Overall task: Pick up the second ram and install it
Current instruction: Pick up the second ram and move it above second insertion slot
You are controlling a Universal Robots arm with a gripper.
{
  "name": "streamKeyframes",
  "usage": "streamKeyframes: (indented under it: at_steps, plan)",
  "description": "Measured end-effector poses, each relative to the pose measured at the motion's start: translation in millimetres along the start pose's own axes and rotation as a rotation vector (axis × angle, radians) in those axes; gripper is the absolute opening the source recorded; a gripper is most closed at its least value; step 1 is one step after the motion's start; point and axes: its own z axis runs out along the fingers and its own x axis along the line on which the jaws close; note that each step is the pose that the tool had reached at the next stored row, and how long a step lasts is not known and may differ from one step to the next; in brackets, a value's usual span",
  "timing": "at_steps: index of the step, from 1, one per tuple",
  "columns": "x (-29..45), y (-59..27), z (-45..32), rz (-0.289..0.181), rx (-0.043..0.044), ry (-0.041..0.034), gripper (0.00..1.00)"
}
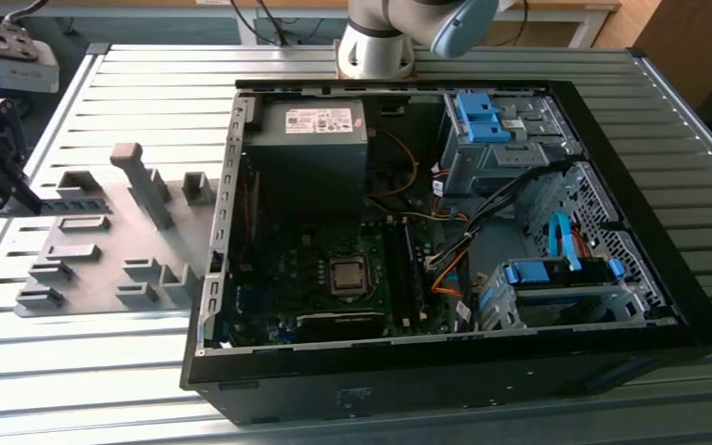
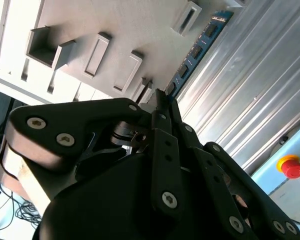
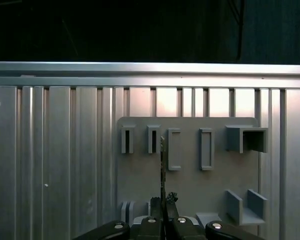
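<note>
Ribbed metal bench point(image 1: 108, 371) carries a grey fixture plate point(image 1: 100, 244) and an open computer case point(image 1: 455, 380). Gripper point(image 3: 163, 202) is clamped on the second ram point(image 2: 202, 43), which is held over the plate, well apart from the case.

The ribbed metal tabletop point(image 1: 84, 371) carries an open black computer case point(image 1: 455, 380). A grey fixture plate point(image 1: 96, 273) lies flat just beside it, toward the exterior view's left.
</note>
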Motion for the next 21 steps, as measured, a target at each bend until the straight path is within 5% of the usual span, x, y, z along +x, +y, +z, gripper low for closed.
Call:
streamKeyframes:
  at_steps: [12, 21]
  plan:
    - [-0.8, -0.2, -24.9, 0.000, -0.0001, 0.0001, 0.14]
    - [-1.1, -0.4, -35.9, 0.000, -0.0040, -0.0034, 0.14]
